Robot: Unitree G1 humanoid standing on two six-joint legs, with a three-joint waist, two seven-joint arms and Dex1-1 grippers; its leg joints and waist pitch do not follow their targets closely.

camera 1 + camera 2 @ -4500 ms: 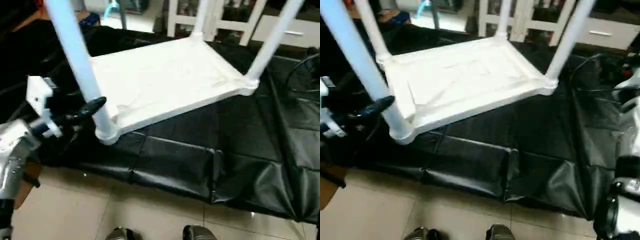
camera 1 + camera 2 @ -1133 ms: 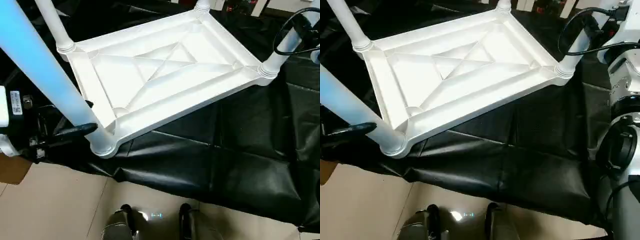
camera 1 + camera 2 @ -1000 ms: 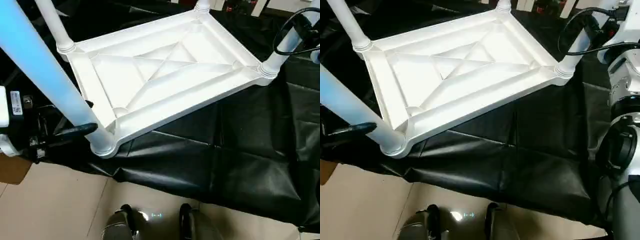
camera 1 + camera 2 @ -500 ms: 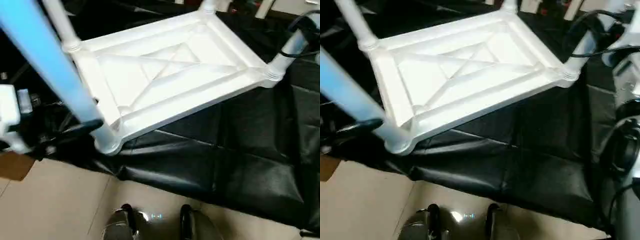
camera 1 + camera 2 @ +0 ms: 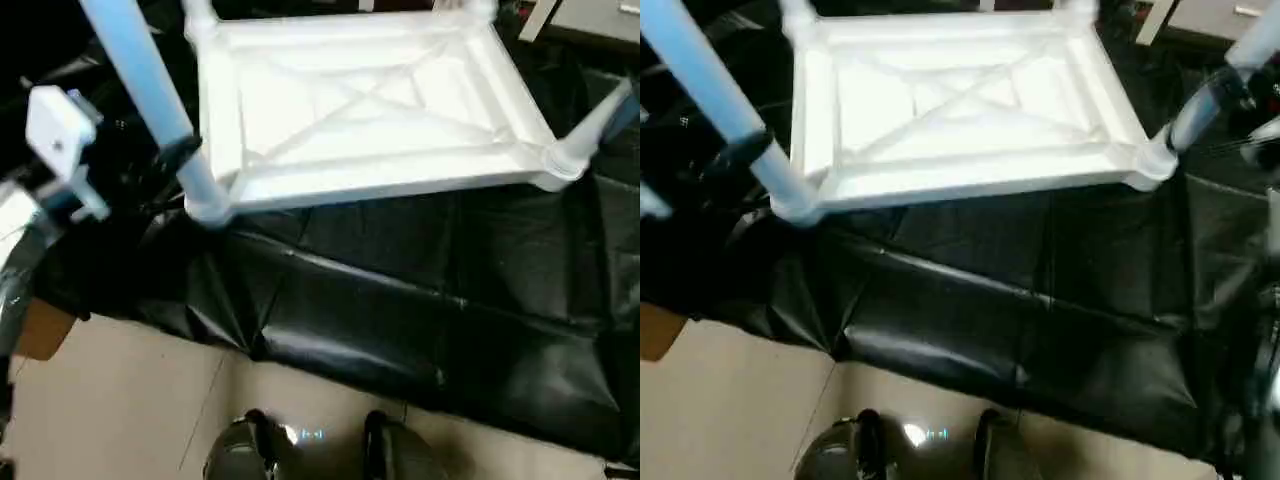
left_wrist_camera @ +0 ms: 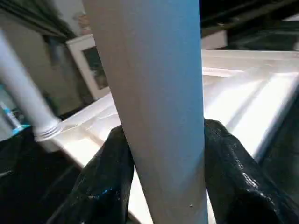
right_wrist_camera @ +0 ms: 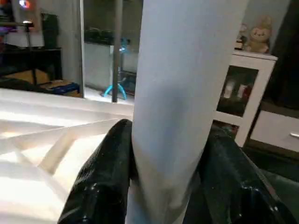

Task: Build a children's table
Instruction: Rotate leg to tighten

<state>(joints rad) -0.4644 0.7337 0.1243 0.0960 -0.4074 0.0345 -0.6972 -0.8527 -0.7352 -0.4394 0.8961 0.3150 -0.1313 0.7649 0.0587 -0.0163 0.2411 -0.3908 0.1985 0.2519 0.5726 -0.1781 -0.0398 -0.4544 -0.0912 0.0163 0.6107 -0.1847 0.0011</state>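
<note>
White table top was laid underside-up on black sheeting. One near-corner leg was clamped between the left tool's fingers, another leg between the right tool's.

We lose the left near leg off the top edge, the right one off the right edge. Far corner sockets are cropped too
</note>
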